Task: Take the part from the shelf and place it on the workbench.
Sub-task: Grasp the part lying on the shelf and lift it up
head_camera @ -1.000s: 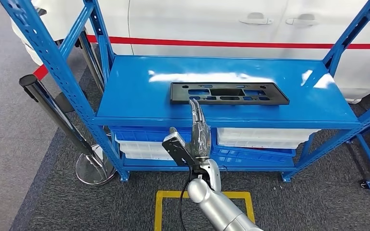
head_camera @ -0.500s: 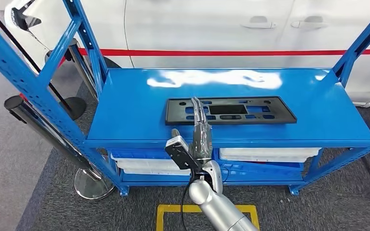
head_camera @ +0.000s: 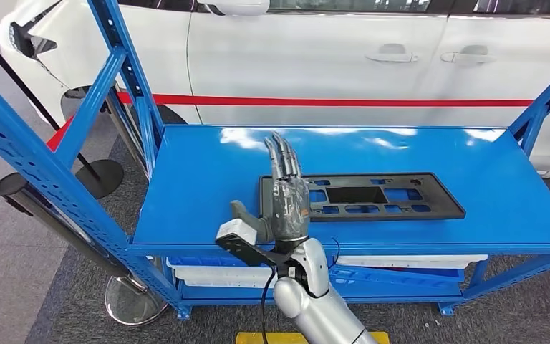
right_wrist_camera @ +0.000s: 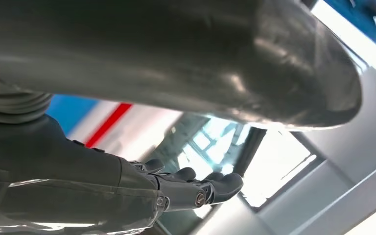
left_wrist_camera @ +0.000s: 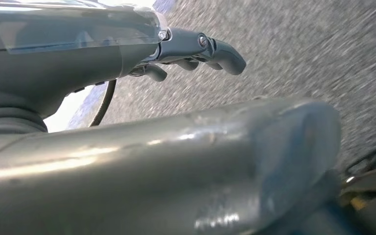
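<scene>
One robot hand (head_camera: pixel 285 204), the right, is raised over the near edge of the blue shelf (head_camera: pixel 186 186) with its fingers straight, spread a little and holding nothing; it covers the left end of the part (head_camera: pixel 394 201). That part, a flat black plate with several cut-outs, lies flat on the shelf top, right of middle. The step in hand is the reach, and no grasp is made yet. Next, by my judgement, the fingers must come down and close on the plate's left or near edge so it can be lifted off. Whether the palm already touches the plate is hard to tell, perhaps not. The left robot hand (left_wrist_camera: pixel 196 51) hangs over grey carpet (left_wrist_camera: pixel 313 54), fingers open and holding nothing. Behind the shelf stands a white car (head_camera: pixel 329 57).
</scene>
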Robot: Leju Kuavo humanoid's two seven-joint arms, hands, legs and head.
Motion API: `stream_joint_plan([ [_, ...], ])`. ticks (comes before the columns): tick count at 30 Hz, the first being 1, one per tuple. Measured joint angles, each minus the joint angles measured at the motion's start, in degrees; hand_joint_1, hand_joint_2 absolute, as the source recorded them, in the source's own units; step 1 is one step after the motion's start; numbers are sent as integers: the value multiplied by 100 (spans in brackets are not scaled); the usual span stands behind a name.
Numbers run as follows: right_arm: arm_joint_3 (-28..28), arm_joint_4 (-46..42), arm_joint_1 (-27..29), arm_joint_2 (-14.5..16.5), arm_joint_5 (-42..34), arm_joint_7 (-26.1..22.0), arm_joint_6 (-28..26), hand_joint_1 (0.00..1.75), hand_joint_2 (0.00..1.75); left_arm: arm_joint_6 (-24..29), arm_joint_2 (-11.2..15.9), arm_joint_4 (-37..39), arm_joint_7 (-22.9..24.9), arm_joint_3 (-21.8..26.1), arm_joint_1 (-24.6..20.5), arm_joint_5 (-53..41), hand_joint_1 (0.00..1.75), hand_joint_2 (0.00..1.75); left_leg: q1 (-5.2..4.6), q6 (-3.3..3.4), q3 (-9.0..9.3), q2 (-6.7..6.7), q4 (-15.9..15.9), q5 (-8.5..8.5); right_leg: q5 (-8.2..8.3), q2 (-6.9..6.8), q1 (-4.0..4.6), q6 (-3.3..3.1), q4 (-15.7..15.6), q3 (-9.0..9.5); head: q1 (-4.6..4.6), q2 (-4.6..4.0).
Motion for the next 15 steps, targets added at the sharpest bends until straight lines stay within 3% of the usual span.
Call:
stream_joint_plan([
  [2, 292, 268, -162, -238, 491, 407, 96, 0, 0, 28, 3, 0, -14, -5, -17, -25, 0, 0, 0, 29, 4, -9, -13, -23, -252, -8, -28, 44, 735, -486, 3, 0],
  [4, 488, 506, -231, -415, 566, 493, 77, 0, 0, 41, 7, 0, -15, -6, -19, -32, 0, 0, 0, 38, 15, -28, -13, -47, -208, -9, -57, 66, 1070, -806, 4, 0],
  [6, 596, 654, -284, -520, 571, 495, 63, 0, 0, 43, 7, 1, -15, -6, -12, -33, 0, 0, 1, 25, 40, -45, -12, -65, 163, -12, -78, 66, 744, -802, 4, 0],
  [8, 689, 769, -366, -602, 585, 498, 64, 0, 0, 43, 7, 1, -17, -7, -7, -34, 0, 0, -8, -10, 68, -54, -6, -84, 640, -20, -75, 41, 34, -611, 3, 0],
  [9, 734, 815, -404, -638, 597, 521, 90, 0, 0, 48, 7, 1, -19, -7, -8, -35, 0, 0, -16, -38, 75, -58, -5, -92, 794, -22, -64, 15, -246, -533, 3, 0],
  [12, 844, 911, -451, -726, 177, 425, 374, 0, 0, 72, 8, 1, -8, -8, -10, -28, 0, 0, -20, -152, 88, -65, -34, -87, 886, -13, -29, -81, -457, -497, -1, 0],
  [14, 877, 944, -398, -733, -1026, -101, 742, 0, 0, 82, 11, 1, 19, -7, -7, -6, 0, 0, -4, -217, 67, -48, 31, -141, 933, -20, -47, -165, -514, -464, -2, 0],
  [15, 878, 936, -337, -711, -1801, -431, 951, 0, 0, 86, 13, 1, 28, -7, -3, 7, 0, 0, -1, -242, 3, -35, 188, -250, 953, -29, -62, -203, -544, -444, -4, 0],
])
